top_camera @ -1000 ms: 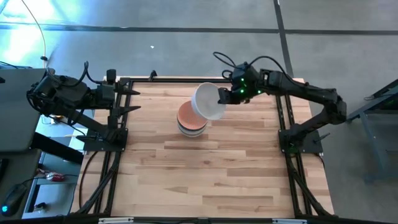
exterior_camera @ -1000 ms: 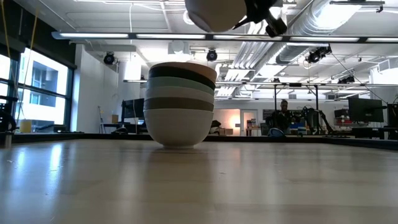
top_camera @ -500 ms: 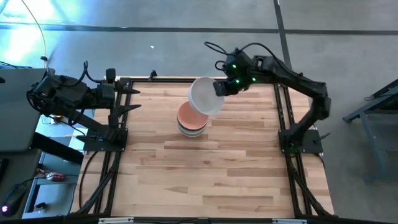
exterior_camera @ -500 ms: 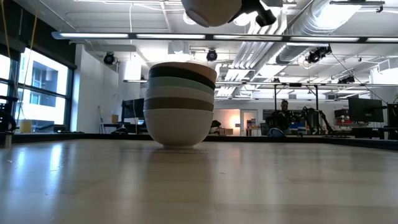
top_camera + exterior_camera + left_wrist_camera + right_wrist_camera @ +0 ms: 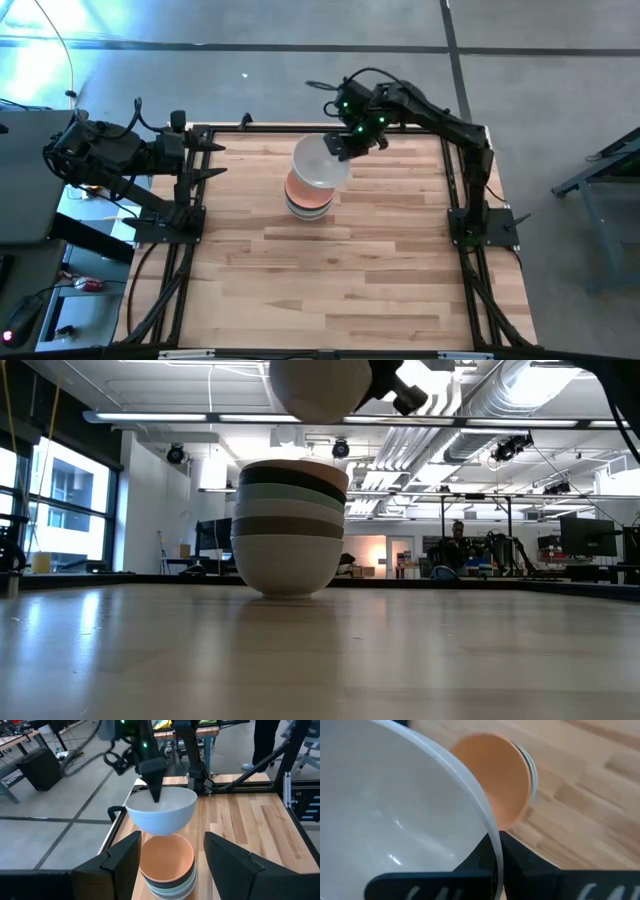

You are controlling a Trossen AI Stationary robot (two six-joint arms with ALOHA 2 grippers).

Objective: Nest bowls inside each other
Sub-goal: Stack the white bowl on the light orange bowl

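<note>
Now my right gripper [image 5: 345, 143], clamped on the rim of a white bowl [image 5: 320, 163], has swung that bowl in from the right over the last second, so it hangs above the stack [image 5: 308, 195] instead of off to its side. In the high view it covers the stack's upper edge and leaves most of the peach bowl [image 5: 306, 191] showing; my left wrist view puts it clear above the peach bowl, not touching, and roughly level. I judge this the last carry: what remains is to centre the bowl a little more, lower it into the peach one, and let go. Counting from the low view, the stack shows a white bowl at the base, a grey-olive band, a pale whitish band, a mint band, a black band and the peach rim on top; I make out six layers there, plus the one bowl I hold. No loose bowl lies elsewhere on the desk [image 5: 330, 270]. My left gripper [image 5: 210, 160] waits at the desk's left edge, fingers apart and holding nothing.
</note>
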